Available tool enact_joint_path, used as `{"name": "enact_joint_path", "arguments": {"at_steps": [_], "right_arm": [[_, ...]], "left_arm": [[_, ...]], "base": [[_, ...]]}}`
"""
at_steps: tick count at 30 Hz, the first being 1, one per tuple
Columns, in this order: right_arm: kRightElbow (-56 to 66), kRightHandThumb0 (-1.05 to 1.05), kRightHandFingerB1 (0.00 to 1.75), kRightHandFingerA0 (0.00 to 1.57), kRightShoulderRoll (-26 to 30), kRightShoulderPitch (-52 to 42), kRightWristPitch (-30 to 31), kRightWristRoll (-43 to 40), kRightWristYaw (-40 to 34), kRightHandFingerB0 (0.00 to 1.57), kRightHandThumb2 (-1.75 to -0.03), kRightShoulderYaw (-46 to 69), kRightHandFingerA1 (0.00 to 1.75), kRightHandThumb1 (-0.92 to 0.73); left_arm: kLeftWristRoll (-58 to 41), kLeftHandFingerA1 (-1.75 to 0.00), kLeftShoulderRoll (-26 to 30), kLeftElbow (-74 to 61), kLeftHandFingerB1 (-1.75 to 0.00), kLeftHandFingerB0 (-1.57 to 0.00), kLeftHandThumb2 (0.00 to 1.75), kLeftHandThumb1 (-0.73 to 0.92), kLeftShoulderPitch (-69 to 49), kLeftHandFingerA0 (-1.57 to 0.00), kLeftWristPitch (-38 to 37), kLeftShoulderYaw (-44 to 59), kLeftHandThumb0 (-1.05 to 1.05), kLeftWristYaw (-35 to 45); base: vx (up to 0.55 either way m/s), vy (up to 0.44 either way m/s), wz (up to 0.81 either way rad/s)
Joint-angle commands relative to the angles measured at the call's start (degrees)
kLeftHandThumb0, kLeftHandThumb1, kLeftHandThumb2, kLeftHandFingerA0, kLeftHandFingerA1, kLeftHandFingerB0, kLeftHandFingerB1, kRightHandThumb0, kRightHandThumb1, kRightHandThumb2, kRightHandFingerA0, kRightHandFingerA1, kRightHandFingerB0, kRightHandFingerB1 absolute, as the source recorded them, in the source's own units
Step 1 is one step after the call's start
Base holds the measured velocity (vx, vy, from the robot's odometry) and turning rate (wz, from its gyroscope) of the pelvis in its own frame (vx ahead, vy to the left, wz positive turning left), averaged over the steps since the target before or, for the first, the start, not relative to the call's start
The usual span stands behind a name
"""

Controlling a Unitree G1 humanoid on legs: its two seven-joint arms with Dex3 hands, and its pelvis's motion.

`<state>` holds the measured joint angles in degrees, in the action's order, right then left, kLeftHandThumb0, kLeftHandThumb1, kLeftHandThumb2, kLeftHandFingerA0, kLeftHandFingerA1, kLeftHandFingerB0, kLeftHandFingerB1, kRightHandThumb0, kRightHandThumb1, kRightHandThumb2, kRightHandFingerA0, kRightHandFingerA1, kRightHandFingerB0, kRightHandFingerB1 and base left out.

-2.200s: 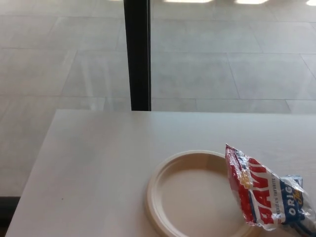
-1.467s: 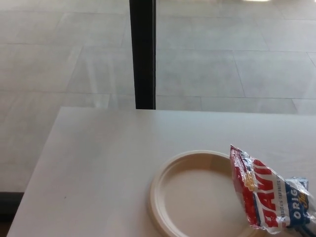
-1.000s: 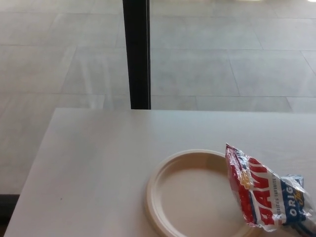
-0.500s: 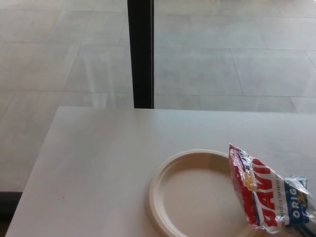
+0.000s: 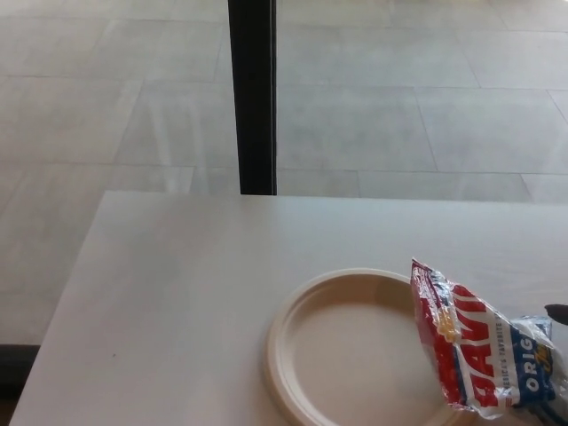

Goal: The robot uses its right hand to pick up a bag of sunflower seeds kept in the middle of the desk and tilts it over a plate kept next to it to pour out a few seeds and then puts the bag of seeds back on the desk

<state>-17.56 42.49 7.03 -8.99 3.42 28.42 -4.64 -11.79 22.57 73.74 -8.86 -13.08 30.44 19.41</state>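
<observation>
A red, white and blue bag of sunflower seeds lies at the lower right of the white desk, its torn top end leaning over the right rim of a cream plate. The plate's inside looks bare. At the right picture edge, just above the bag's blue end, a small dark tip of my right hand shows, apart from the bag. Too little of it shows to tell its state. My left hand is out of the picture.
The desk's far edge meets a glass wall with a black vertical post, and a tiled floor lies beyond. The desk's left edge runs diagonally at the lower left.
A dark tip of my right hand has come in at the right edge above the bag. The picture has shifted slightly with the camera; bag and plate lie as before.
</observation>
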Motion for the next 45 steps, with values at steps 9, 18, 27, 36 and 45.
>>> {"name": "enact_joint_path", "arguments": {"at_steps": [9,18,27,36,45], "right_arm": [[0.46,-0.88,0.08,0.12,-1.15,0.8,-0.53,6.6,-1.06,0.0,-0.91,-1.94,0.51,-0.55],[-0.64,-0.89,0.02,0.1,-2.05,-0.29,-2.35,9.42,-1.62,0.0,-0.87,-4.01,0.54,-0.53],[-0.24,-0.79,0.12,0.11,-3.57,1.81,1.06,13.12,-3.11,0.0,-0.57,-6.83,0.48,-0.55],[0.97,-0.82,0.14,0.21,-6.96,3.17,2.79,15.71,-5.73,0.0,-0.57,-8.23,0.77,-0.55],[-5.1,-0.37,0.31,0.73,-9.64,0.36,-0.25,18.64,-16.03,0.09,-0.57,-7.26,0.77,-0.55]], "left_arm": [[-1.26,-0.54,1.11,0.19,-0.33,-0.38,0.61,0.68,-0.76,-0.44,-0.89,-0.26,-0.75,1.67],[-1.02,-0.54,0.89,0.17,-0.33,-0.37,0.62,0.69,-0.52,-0.45,-0.62,-0.84,-0.77,0.65],[-0.82,-0.49,1.08,0.62,-0.32,-0.37,0.61,0.69,-0.51,-0.46,-0.45,-1.66,-0.82,0.44],[-1.2,-0.55,0.64,0.15,-0.33,-0.34,0.62,0.7,-0.22,-0.47,-0.56,-1.76,-0.77,0.24],[-1.42,-0.54,0.2,0.44,-0.33,-0.36,0.62,0.7,0.29,-0.48,0.39,-1.85,-0.75,-0.43]], "base": [[0.0,0.0,0.0],[0.0,0.0,0.0],[0.0,0.0,0.0],[0.0,0.0,0.0],[0.0,0.0,0.0]]}}
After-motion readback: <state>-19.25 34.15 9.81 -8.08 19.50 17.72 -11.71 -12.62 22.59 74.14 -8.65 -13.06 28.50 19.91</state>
